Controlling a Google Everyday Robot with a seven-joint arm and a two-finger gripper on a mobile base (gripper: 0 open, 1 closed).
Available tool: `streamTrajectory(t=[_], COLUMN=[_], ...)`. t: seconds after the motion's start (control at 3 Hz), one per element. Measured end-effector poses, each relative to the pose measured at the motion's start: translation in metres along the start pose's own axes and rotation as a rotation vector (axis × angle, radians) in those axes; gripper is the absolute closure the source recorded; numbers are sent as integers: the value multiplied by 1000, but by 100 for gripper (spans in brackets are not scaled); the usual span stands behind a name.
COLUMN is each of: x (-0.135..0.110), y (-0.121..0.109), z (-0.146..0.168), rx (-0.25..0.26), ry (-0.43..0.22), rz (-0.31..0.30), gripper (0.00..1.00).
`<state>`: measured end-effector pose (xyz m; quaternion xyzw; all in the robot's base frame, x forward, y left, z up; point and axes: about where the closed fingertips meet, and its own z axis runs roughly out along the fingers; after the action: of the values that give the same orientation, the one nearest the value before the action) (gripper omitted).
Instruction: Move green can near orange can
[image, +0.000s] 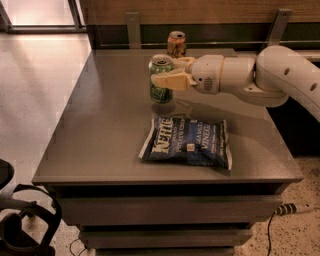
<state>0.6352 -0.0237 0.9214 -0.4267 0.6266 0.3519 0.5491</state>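
Claw (164, 70) is clamped on the green can (160, 94), gripping its sides to keep it upright. The green can is close in front of the orange can (176, 44), not touching. Chip bag (187, 142) lies farther in front, flat on the tabletop (105, 125), approx. out of the way.

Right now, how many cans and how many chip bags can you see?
Cans: 2, the green can, held in the gripper over the table, and the orange can by the back edge.
Chip bags: 1, the blue chip bag, lying flat nearer the front.
Total: 3
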Motion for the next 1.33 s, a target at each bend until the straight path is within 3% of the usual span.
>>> streamTrajectory(t=[0.67, 1.33], x=[7, 1], y=[-62, -128], z=[-55, -83], rx=[166, 346], ry=[40, 21], rz=[45, 32], gripper=[100, 100])
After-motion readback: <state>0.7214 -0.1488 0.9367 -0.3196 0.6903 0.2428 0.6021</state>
